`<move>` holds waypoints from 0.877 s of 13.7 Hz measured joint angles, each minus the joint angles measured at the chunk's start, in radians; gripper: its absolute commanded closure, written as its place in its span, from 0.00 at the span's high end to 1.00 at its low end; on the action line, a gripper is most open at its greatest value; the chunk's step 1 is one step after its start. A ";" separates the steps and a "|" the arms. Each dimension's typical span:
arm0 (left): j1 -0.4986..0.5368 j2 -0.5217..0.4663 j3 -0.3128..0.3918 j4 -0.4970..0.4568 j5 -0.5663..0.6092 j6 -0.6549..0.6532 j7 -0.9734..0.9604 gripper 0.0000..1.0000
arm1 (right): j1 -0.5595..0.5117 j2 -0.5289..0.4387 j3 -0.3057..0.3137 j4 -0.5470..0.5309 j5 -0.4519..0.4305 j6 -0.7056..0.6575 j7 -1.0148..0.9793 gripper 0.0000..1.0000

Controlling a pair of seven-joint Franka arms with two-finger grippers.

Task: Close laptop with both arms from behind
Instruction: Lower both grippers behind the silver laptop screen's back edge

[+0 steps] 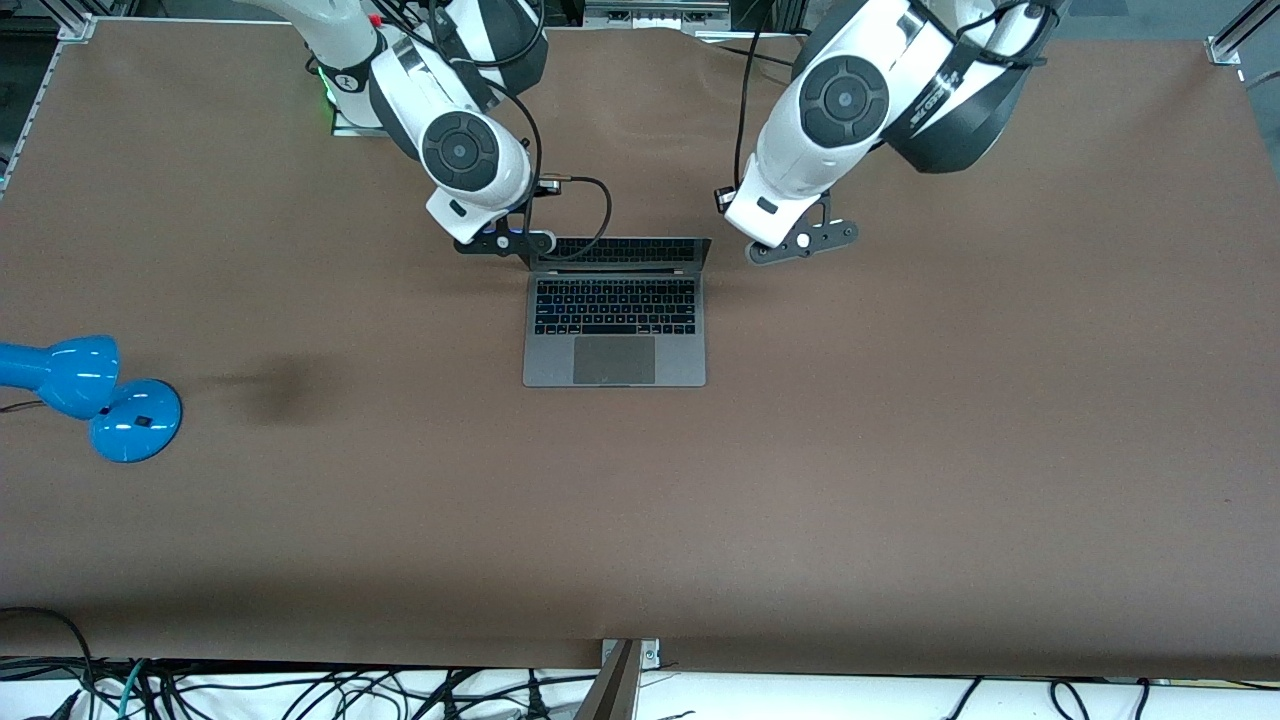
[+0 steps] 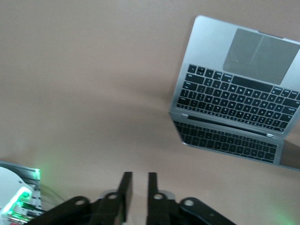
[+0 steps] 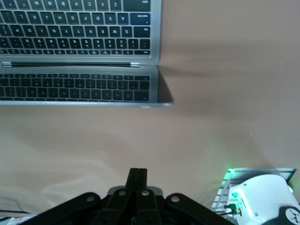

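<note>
The space-grey laptop (image 1: 614, 335) lies open in the middle of the brown table, its lid (image 1: 620, 252) standing up on the robots' side. It also shows in the left wrist view (image 2: 239, 93) and the right wrist view (image 3: 79, 42), where the screen mirrors the keyboard. My right gripper (image 1: 495, 238) hangs by the lid's corner toward the right arm's end; in its wrist view (image 3: 138, 171) its fingers are pressed together and empty. My left gripper (image 1: 790, 235) hangs just off the lid's other corner; in its wrist view (image 2: 139, 176) its fingers stand a narrow gap apart, empty.
A blue lamp (image 1: 90, 395) stands at the right arm's end of the table, nearer to the front camera than the laptop. A black cable (image 1: 603, 210) loops from the right wrist over the lid's top edge. Arm base plates with green lights show (image 3: 262, 197) (image 2: 18, 201).
</note>
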 measured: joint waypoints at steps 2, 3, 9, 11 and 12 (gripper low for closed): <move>-0.002 0.039 -0.019 -0.001 -0.009 0.040 -0.007 0.00 | 0.000 0.011 0.002 0.000 0.001 0.020 -0.011 0.00; -0.006 0.061 -0.026 -0.002 -0.009 0.062 -0.012 0.00 | 0.000 0.017 0.002 0.000 0.001 0.028 -0.016 0.00; -0.028 0.161 -0.033 -0.001 -0.009 0.156 -0.021 0.00 | -0.004 0.041 0.001 0.022 0.001 0.063 -0.026 0.00; -0.025 0.168 -0.031 0.004 -0.009 0.169 -0.021 0.00 | -0.007 0.063 0.001 0.050 0.001 0.069 -0.028 0.00; -0.024 0.170 -0.031 0.006 -0.008 0.173 -0.021 0.00 | -0.010 0.078 0.001 0.066 0.001 0.069 -0.034 0.00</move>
